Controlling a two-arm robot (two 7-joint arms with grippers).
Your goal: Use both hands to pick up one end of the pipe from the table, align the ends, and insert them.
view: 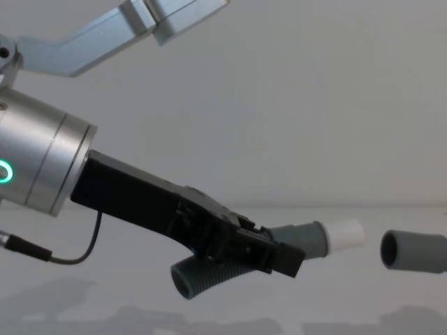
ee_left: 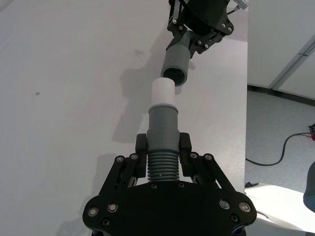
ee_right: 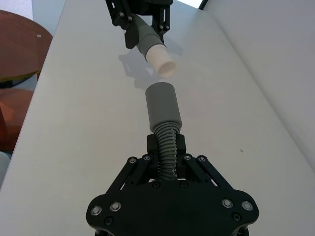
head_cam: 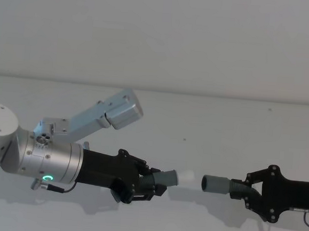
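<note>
Left gripper (head_cam: 144, 185) clamped on the smooth collar of the plug piece (head_cam: 163, 179), white tip (head_cam: 184, 177) projecting ahead of its fingers. Right gripper (head_cam: 246, 191) likewise clamped on the socket piece (head_cam: 217, 184), mouth facing the tip. Both lifted off the table (head_cam: 196, 124), roughly aligned, near but apart. Insertion remains.

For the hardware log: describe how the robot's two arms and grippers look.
Both grippers, left gripper and right gripper, are matte black, angular, two-fingered linkage frames studded with small silver screws. The left arm is a thick silver cylinder with a glowing green ring, a thin black cable looping beneath it and a boxy silver link angling up behind. The right arm's black section carries a small metal fitting.
</note>
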